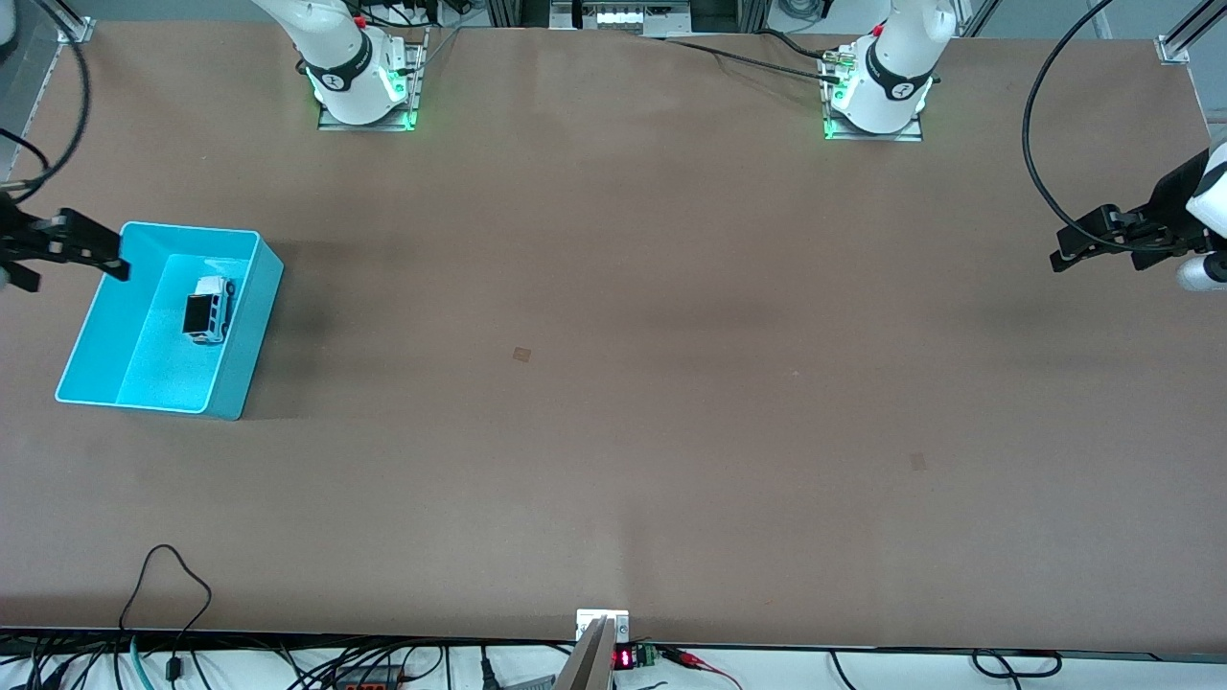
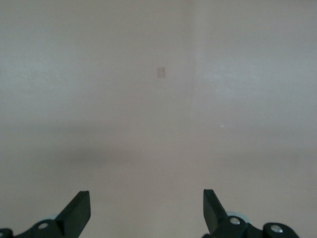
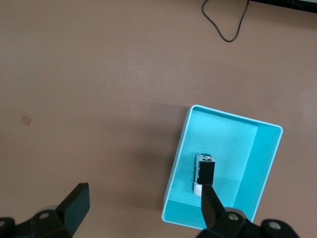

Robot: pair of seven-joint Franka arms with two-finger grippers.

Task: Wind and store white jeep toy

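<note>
The right claw (image 1: 101,254) hangs in the air at the right arm's end of the table (image 1: 613,383), its fingers spread wide apart and holding nothing. It is over the rim of the turquoise bin (image 1: 244,335), at the corner farthest from the front camera. Below the right claw, the white jeep toy (image 1: 208,309) sits on its wheels on the bin's floor, black roof panel up, touched by neither finger. In the right wrist view one fingertip (image 3: 210,206) overlaps the toy (image 3: 204,173) in the bin (image 3: 223,119), but it is above it and apart from it.

The left claw (image 1: 1078,244) waits in the air at the left arm's end of the table, well apart from the bin. Its fingers (image 2: 79,210) also stand wide apart and empty, with only bare table (image 2: 158,124) below them.
</note>
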